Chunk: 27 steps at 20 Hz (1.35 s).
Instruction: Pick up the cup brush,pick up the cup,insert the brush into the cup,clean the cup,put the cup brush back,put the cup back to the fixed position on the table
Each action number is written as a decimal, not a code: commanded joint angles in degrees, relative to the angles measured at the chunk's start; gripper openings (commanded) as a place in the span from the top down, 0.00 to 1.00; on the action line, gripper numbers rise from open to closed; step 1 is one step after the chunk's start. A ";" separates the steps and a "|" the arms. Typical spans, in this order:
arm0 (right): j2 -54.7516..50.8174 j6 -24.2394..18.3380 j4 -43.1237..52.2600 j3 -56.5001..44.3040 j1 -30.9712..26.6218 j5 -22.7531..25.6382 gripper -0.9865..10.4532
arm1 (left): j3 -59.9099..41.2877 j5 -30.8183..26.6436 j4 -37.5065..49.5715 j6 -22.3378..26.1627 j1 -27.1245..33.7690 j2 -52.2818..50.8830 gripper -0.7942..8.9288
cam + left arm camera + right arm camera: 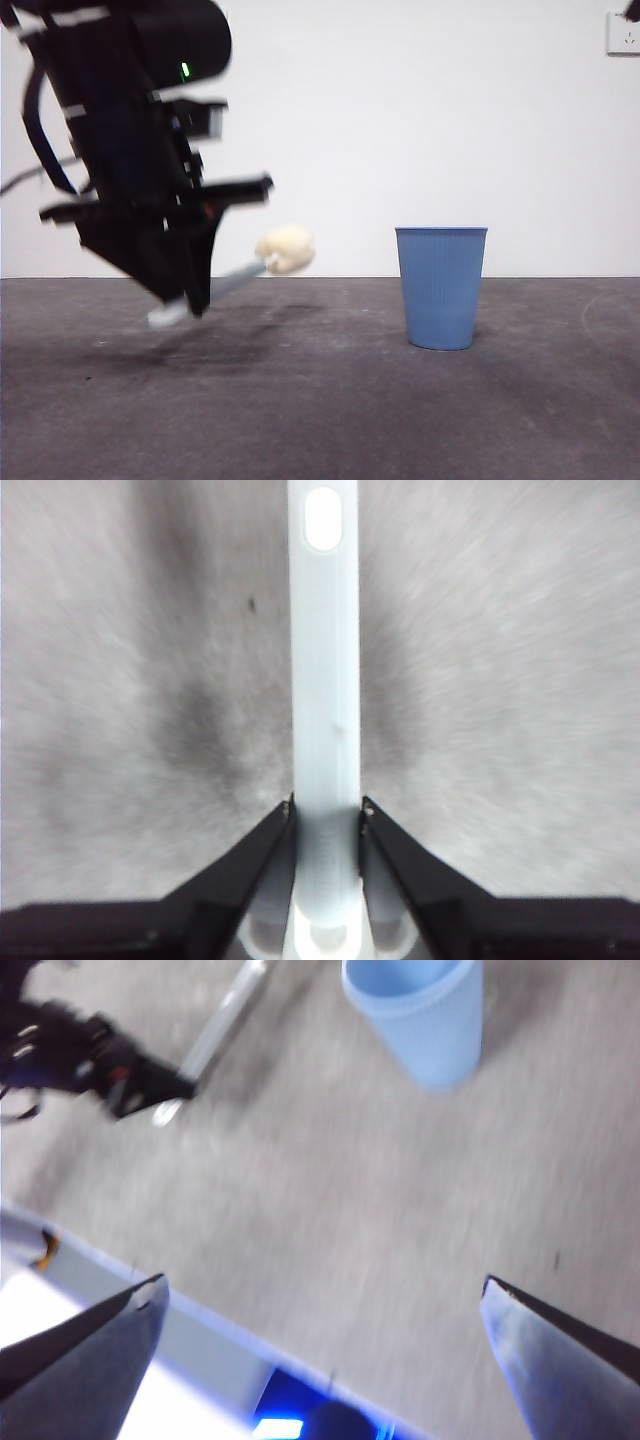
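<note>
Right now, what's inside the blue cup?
The cup stands upright on the table. Nothing sticks out above its rim, but its inside is hidden in the front view. The brush is outside it, lifted by the left gripper.

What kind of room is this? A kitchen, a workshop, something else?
Probably a robot test lab, not a kitchen. A bare dark table stands against a blank white wall with a wall socket. Only a blue cup stands on it, while the left gripper grips a cup brush above it.
</note>
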 commanded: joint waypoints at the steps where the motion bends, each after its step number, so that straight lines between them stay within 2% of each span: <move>1: 2.25 2.19 6.54 -0.07 1.16 -0.07 0.37 | -0.07 0.00 -2.62 2.27 -0.15 -5.31 0.93; 4: 6.84 2.93 14.21 -1.03 4.02 0.81 0.37 | -0.07 -0.02 -6.93 3.15 -0.15 -13.29 0.93; 5: 8.74 3.43 17.33 -1.90 5.81 2.45 0.37 | -0.07 -0.02 -8.31 3.82 -0.15 -16.26 0.93; 12: 18.93 9.84 45.86 -14.47 18.88 19.63 0.37 | -0.07 -0.07 -14.99 5.57 -0.15 -30.56 0.93; 15: 23.45 10.36 55.30 -18.10 21.99 26.32 0.37 | -0.07 -0.02 -17.73 5.62 -0.15 -33.48 0.93; 27: 47.56 9.03 85.83 -18.32 21.49 30.51 0.37 | -0.04 0.20 -23.15 5.62 -0.15 -34.97 0.93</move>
